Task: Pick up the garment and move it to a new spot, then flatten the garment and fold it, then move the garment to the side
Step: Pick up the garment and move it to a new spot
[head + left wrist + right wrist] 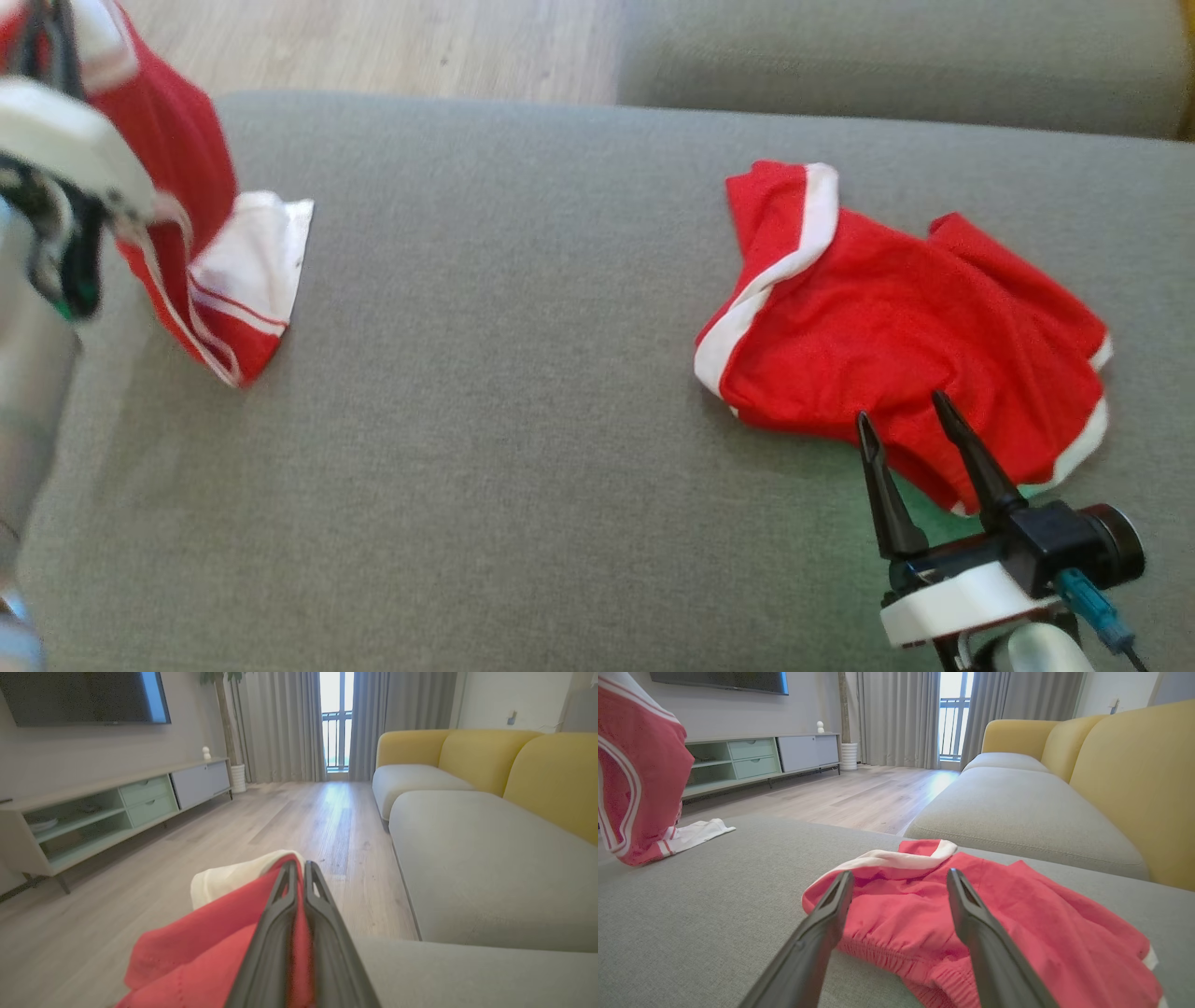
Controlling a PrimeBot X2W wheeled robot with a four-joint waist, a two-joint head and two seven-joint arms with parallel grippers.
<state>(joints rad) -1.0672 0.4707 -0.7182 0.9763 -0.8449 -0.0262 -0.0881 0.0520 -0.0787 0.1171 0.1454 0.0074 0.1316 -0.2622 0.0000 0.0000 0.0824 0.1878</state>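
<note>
The garment [177,159] is red with white trim. It hangs from my left gripper [299,865], which is shut on its upper edge at the far left, high over the grey cushion [523,373]. The garment's lower end [640,765], a white panel with red stripes, rests on the cushion. A second red garment [896,317] with a white band and an elastic waist lies crumpled on the right. My right gripper [901,411] stands open just above its near edge, holding nothing, with the waistband [896,947] below its fingers.
The wide grey cushion runs between the two garments. Beyond it lie a second grey seat [896,56] and wooden floor [373,47]. Yellow backrests [1134,788] rise on the right. A low TV cabinet [107,807] stands across the room.
</note>
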